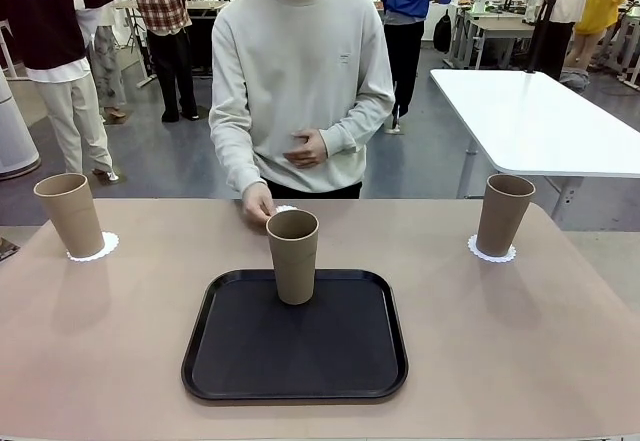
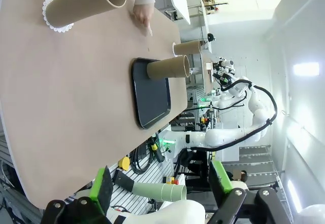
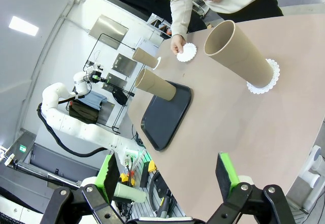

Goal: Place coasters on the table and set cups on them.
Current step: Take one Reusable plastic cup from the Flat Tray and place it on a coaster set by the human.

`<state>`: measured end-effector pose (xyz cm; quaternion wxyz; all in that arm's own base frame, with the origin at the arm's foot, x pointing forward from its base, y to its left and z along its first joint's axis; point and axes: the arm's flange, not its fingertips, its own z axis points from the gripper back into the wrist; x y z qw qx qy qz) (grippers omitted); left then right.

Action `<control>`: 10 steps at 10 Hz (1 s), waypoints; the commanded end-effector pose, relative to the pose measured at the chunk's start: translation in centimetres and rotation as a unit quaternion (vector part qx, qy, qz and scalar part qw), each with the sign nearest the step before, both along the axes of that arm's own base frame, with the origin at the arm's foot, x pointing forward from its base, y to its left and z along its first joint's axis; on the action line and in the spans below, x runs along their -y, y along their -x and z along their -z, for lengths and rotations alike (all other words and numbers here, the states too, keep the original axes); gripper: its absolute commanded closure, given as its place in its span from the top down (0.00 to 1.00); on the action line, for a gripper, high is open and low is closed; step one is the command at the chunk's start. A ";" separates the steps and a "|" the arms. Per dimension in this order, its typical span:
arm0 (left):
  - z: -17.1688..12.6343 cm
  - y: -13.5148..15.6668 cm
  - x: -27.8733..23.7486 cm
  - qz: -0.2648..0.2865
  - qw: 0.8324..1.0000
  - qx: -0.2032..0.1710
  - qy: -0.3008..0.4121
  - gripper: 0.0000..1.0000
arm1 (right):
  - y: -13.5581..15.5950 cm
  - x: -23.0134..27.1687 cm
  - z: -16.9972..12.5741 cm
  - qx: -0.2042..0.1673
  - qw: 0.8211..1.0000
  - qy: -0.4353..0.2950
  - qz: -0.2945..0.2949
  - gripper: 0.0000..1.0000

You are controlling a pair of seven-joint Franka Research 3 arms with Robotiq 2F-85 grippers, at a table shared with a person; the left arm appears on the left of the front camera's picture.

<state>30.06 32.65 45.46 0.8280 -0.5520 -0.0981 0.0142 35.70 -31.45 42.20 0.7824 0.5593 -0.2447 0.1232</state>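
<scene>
- left gripper (image 2: 160, 183): black two-finger pincer with green pads. Jaws are spread wide with nothing between them. It sits clear of the tabletop, well apart from every cup.
- table (image 1: 120, 351): large matte beige-tan top with rounded corners.
- left cup (image 1: 70, 216): tall tapered matte tan-brown tumbler, no handle. It stands upright near the table's far left corner.
- left coaster (image 1: 95, 249): small round white paper doily with a scalloped lacy edge. It lies flat under the left cup, its rim showing around the base.
- tray (image 1: 295, 366): black rounded-rectangle tray, mid-table, toward the robot's side.
- middle cup (image 1: 293, 256): same tan tumbler, upright, standing directly on the far part of the tray.
- third coaster (image 1: 286, 209): same white doily, held tilted above the table just beyond the tray's far edge. From the front, the middle cup's rim partly hides it.
- person's right hand (image 1: 258, 202): fingertips pinch the third coaster by its edge. The person wears a pale grey sweatshirt and stands at the far side.
- person's left hand (image 1: 312, 148): held at the waist, off the table.
- right cup (image 1: 503, 214): same tumbler, upright near the far right corner.
- right coaster (image 1: 492, 253): same doily, under the right cup.
- white table (image 1: 540, 121): behind, to the right, apart from the tan one.
- right gripper (image 3: 166, 176): same pincer type, jaws wide apart and gripping nothing, well apart from the cups.
</scene>
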 end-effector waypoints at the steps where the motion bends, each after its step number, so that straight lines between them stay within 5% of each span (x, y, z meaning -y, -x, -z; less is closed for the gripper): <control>1: -0.4 0.1 0.0 -0.004 1.000 -0.005 0.002 1.00 | 0.0 -0.1 0.0 -0.003 1.000 -0.001 0.000 1.00; 10: -0.4 0.1 0.0 -0.004 1.000 -0.005 0.002 1.00 | 0.0 -0.1 0.0 -0.003 1.000 -0.001 0.000 1.00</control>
